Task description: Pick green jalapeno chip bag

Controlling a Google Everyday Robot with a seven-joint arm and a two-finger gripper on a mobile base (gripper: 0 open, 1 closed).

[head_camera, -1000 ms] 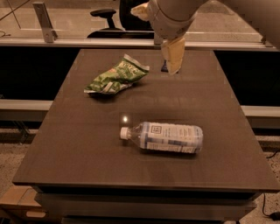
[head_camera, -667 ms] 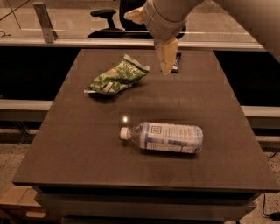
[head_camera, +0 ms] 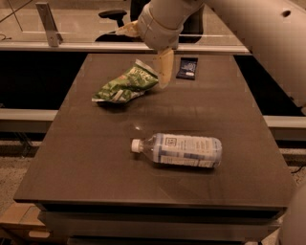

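The green jalapeno chip bag, crumpled green-and-white foil, lies on the far left part of the dark table. My gripper hangs from the pale arm that comes in from the upper right. It sits just right of the bag's right end, well above the table top.
A clear plastic bottle with a white label lies on its side near the table's middle front. A small dark blue packet lies at the far edge, right of the gripper. A glass rail and an office chair stand behind the table.
My gripper has moved left, from over the dark blue packet to just right of the chip bag's right end. The bag and bottle have not moved.
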